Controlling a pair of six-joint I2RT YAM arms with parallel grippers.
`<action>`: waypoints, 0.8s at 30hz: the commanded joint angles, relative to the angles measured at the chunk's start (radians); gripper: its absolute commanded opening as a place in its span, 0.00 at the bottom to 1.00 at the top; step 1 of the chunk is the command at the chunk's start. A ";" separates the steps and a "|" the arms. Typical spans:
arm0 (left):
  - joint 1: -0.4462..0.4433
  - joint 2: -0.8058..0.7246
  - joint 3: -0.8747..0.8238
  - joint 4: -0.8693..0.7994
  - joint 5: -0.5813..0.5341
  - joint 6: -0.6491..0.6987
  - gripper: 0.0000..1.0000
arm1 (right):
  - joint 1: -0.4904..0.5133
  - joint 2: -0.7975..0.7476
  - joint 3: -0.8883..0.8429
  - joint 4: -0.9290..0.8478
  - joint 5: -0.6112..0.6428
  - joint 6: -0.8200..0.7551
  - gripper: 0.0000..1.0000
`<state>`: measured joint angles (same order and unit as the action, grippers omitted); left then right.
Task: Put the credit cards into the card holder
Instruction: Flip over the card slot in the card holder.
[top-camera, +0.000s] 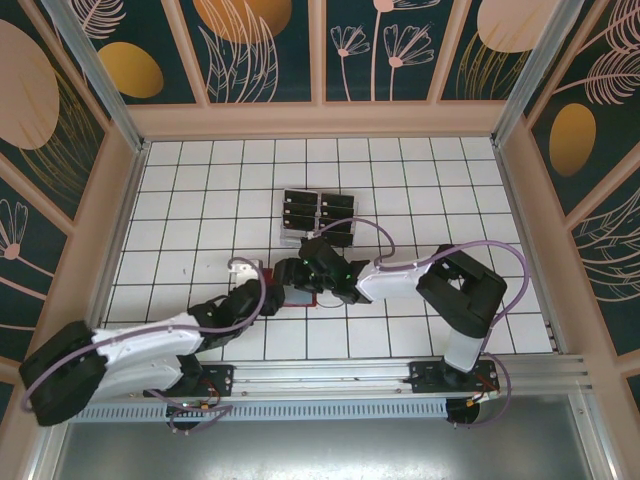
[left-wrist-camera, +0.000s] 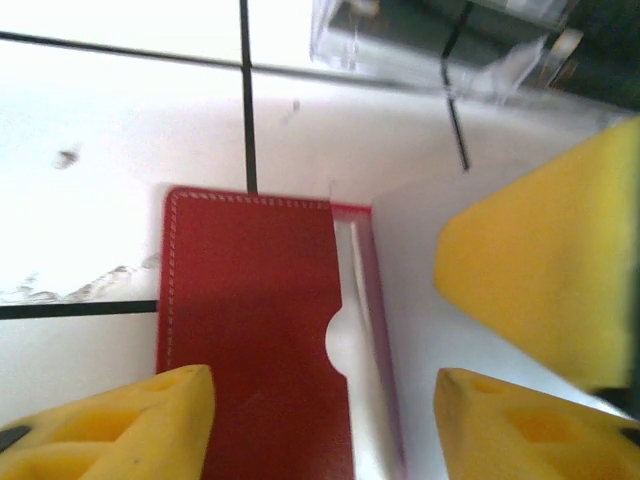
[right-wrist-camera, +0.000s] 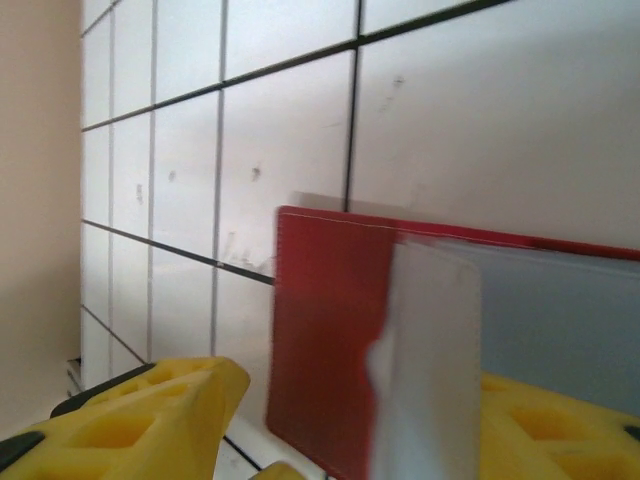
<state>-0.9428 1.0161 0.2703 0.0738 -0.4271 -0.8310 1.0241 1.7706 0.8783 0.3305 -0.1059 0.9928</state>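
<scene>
The left hand hangs low over the card holder, its yellow fingers parted wide with nothing clamped between them. One finger overlaps the red cover at the lower left of its wrist view, and the other sits at the lower right beyond the pale inner edge. At the right of that view another yellow finger, which I take to belong to the right hand, lies over the holder's pale flap. That hand's fingers are apart, but I cannot tell whether they pinch the flap. The holder lies on the white tiled worktop at the middle of the overhead view, under both hands. The credit cards stand dark in the clear rack just above it. To do the step well, one hand should pin the holder flat with the notched pocket mouth exposed. The other should bring a card in shallow, square to the slot.
</scene>
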 joint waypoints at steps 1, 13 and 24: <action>-0.004 -0.134 -0.013 -0.098 -0.102 -0.061 0.66 | 0.014 0.012 0.047 -0.039 0.006 -0.031 0.58; -0.004 -0.266 0.009 -0.194 -0.170 -0.120 0.77 | 0.018 0.182 0.191 -0.060 -0.045 -0.040 0.58; -0.005 -0.252 0.020 -0.206 -0.183 -0.124 0.78 | 0.025 0.120 0.156 -0.055 -0.056 -0.060 0.59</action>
<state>-0.9451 0.7639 0.2634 -0.1677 -0.5610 -0.9306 1.0256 1.9450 1.0588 0.3202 -0.1383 0.9730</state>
